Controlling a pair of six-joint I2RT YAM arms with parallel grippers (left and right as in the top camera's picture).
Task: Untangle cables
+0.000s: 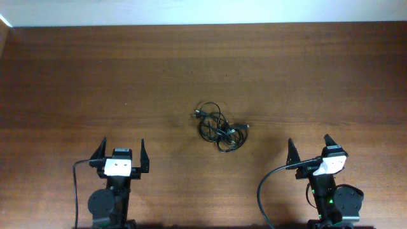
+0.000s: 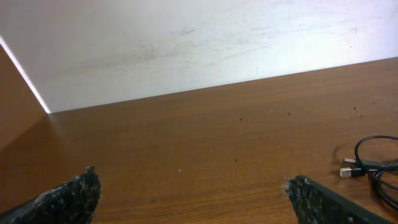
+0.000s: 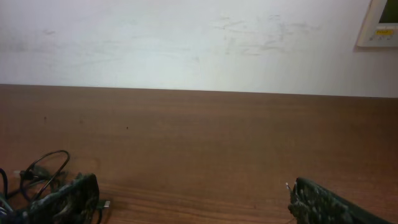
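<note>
Overhead: the cables (image 1: 220, 129) lie in one loose clump on the table (image 1: 191, 63), between the two arms. From the left gripper (image 1: 122, 147) the clump is forward and off to its right. From the right gripper (image 1: 310, 145) it is forward and off to its left, and looks a shade nearer to this one. Both grippers stand spread wide and carry nothing. The clump runs slantwise, its far end leaning toward the left arm's side and its near end toward the right arm's.

Left wrist: the gripper (image 2: 191, 186) faces bare wood between its parted fingers. The cables (image 2: 373, 165) enter only at its far right, a plug (image 2: 350, 171) pointing inward.

Right wrist: the gripper (image 3: 193, 186) is likewise released and empty. The cables (image 3: 37, 171) sit low to its left, just beyond its left finger, so I judge a short swing leftward from this arm the easier reach.
</note>
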